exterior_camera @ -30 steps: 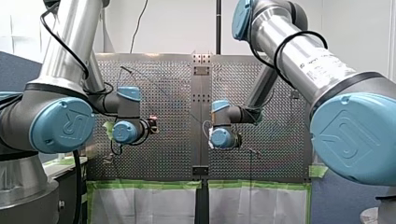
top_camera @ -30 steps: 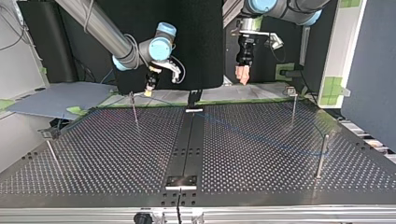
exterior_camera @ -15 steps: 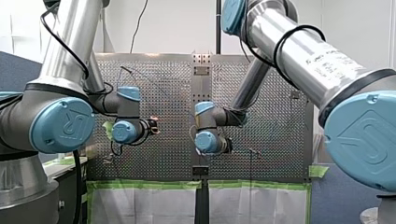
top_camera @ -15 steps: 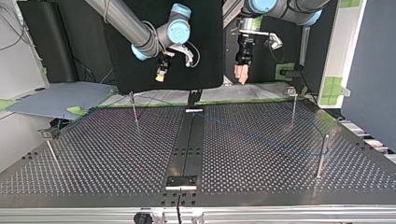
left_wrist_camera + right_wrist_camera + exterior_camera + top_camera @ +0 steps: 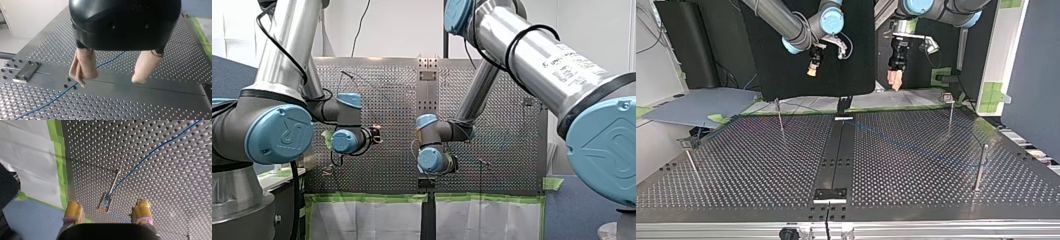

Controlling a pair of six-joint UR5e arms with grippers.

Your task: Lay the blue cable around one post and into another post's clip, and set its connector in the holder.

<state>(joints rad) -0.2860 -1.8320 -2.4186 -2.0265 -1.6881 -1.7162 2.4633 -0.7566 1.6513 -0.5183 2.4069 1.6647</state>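
1. Both grippers hang clear above the perforated table [image 5: 736,165], near the edge where my arms stand, and neither holds anything
2. My left gripper [image 5: 108,82] has its beige pads [image 5: 83,66] spread wide, with only air between them
3. Under it the blue cable [image 5: 57,97] lies flat on the table and crosses the plain centre strip [image 5: 150,85] at a slant, passing below the gap between the pads
4. My right gripper [image 5: 107,204] is parted too, its yellow pads [image 5: 73,211] well apart and empty
5. Ahead of that gripper the near post [image 5: 113,182] stands close to the table's edge lined with green tape [image 5: 58,162]; the cable comes in across the holes, meets the post at its top end beside a small orange piece, then runs on beneath the gripper
6. From the top view I see the cable slanting from the middle of the arms' edge towards the side post [image 5: 981,167] by the edge at that view's right; whether it goes around that post or only beside it I cannot tell
7. One more, the corner post [image 5: 950,117], stands by that same edge, closer to the arms
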